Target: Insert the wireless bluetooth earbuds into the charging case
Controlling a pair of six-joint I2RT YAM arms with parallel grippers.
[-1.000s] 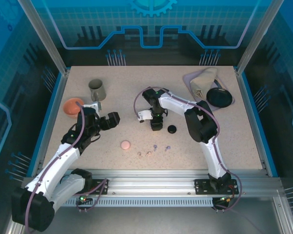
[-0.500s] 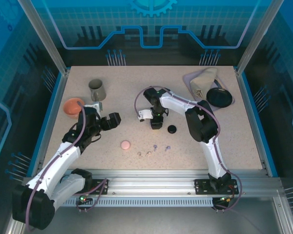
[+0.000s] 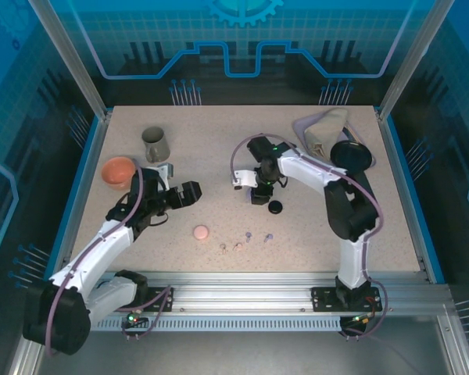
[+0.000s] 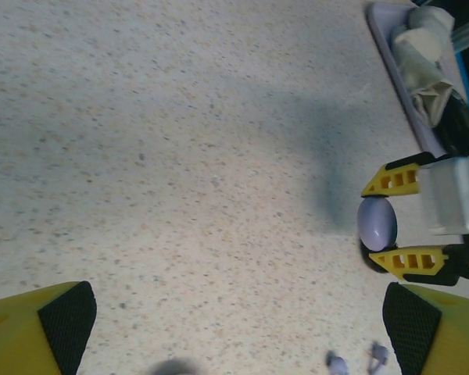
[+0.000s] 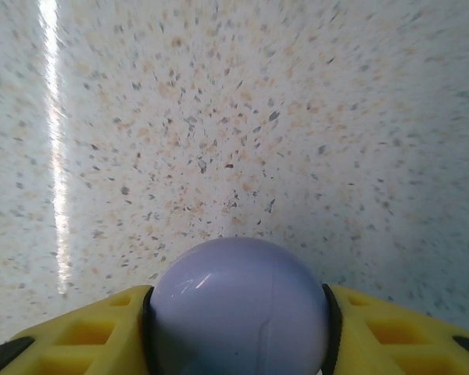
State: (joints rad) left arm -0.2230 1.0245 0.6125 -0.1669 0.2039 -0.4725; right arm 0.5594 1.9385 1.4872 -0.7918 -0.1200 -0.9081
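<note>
Speckled beige desk (image 3: 375, 226) inside a blue-lit, aluminium-framed cell, with a metal rail (image 3: 242, 283) along the near edge. Nearest on the desk is a short row of tiny buds lying loose. Two pinkish-beige earbuds (image 3: 223, 247) sit side by side. Two lavender earbuds (image 3: 249, 234) lie a bit further back and to the right, with a small gap between them; they also show, blurred, at the bottom of the left wrist view. Pink round case (image 3: 201, 232) is closed, left of the buds and near them. Black round case (image 3: 275, 207) sits behind the lavender buds, just beside the right gripper (image 3: 251, 188). Right gripper is clenched on the lavender charging case (image 5: 241, 301), with yellow fingers (image 5: 391, 328) pressed against both sides of it. The case is lifted slightly off the desk. Left gripper (image 3: 179, 182) is released, jaws spread wide with nothing between them. It hovers left of centre, well apart from the right one and facing it. Further back on the left is an orange bowl (image 3: 119, 170), with a grey cup (image 3: 155, 143) behind it. At back right, a beige cloth (image 3: 326, 125) is crumpled on a pale tray (image 4: 391, 74), and a black round dish (image 3: 352, 156) sits just beside it.
</note>
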